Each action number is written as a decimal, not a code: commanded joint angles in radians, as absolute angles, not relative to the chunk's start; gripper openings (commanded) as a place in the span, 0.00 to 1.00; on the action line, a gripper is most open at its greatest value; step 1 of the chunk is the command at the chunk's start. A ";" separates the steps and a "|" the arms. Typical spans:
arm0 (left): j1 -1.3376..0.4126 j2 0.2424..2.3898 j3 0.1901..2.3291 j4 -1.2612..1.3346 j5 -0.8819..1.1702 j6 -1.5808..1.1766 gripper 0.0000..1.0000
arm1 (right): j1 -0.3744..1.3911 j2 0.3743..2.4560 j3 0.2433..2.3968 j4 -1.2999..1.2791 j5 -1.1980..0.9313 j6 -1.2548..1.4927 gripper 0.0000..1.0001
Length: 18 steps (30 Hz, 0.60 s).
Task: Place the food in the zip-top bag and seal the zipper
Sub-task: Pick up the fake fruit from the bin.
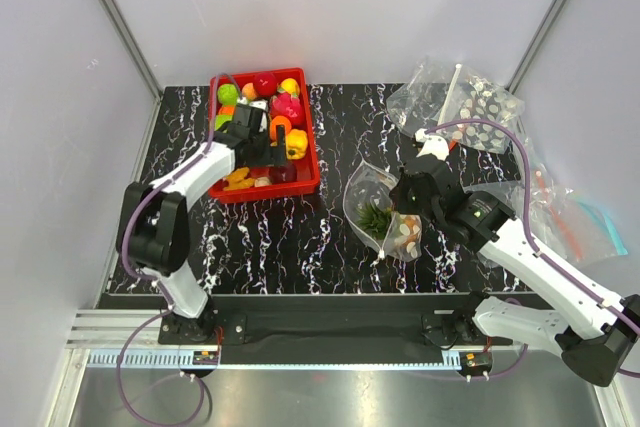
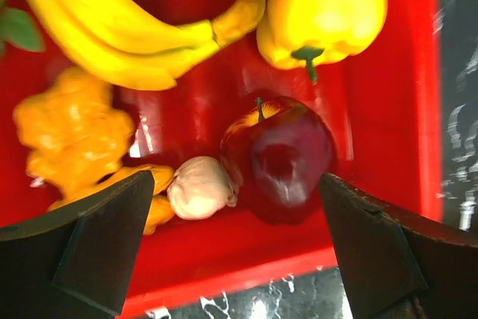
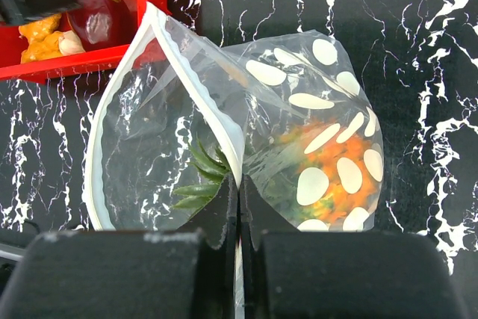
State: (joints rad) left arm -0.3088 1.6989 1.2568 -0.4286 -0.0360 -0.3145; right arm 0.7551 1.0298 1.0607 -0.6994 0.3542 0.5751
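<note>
The white-dotted zip-top bag point(image 3: 314, 132) is held up open over the black marble table, with the orange pineapple point(image 3: 328, 177) and its green leaves point(image 3: 198, 177) inside. My right gripper point(image 3: 239, 188) is shut on the bag's pale zipper edge point(image 3: 216, 110); the bag also shows in the top view point(image 1: 385, 212). My left gripper point(image 2: 235, 252) is open above the red bin point(image 2: 403, 110), over a dark red apple point(image 2: 280, 155) and a garlic bulb point(image 2: 198, 186). A yellow bell pepper point(image 2: 325, 9) lies farther in, beside bananas point(image 2: 112, 31).
The red bin point(image 1: 305, 162) at the back left holds several toy foods. More clear bags point(image 1: 450, 102) lie at the back right, and others with red and blue strips point(image 1: 575, 222) at the right edge. Grey walls surround the table.
</note>
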 commanded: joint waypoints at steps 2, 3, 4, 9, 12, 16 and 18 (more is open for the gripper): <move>-0.311 1.768 1.364 -0.391 0.038 -0.281 0.99 | 0.749 1.034 1.058 -0.647 0.350 0.558 0.00; -0.313 1.790 1.396 -0.402 0.043 -0.281 0.99 | 0.749 1.038 1.057 -0.641 0.345 0.560 0.00; -0.313 1.813 1.408 -0.406 0.052 -0.281 0.99 | 0.749 1.043 1.057 -0.640 0.342 0.560 0.00; -0.313 1.882 1.401 -0.371 0.147 -0.298 0.99 | 0.749 1.052 1.057 -0.632 0.336 0.563 0.00; -0.314 1.917 1.414 -0.406 0.129 -0.301 0.94 | 0.749 1.055 1.057 -0.629 0.334 0.564 0.00; -0.316 1.899 1.392 -0.410 0.121 -0.328 0.78 | 0.749 1.055 1.055 -0.627 0.333 0.566 0.00; -0.324 1.867 1.370 -0.394 0.107 -0.330 0.71 | 0.749 1.060 1.057 -0.626 0.333 0.568 0.00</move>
State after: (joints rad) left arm -0.3138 1.9202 1.3739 -0.4286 0.1020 -0.3195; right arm 0.7551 1.0569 1.0588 -0.6605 0.3454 0.5743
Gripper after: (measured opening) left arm 0.770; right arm 0.011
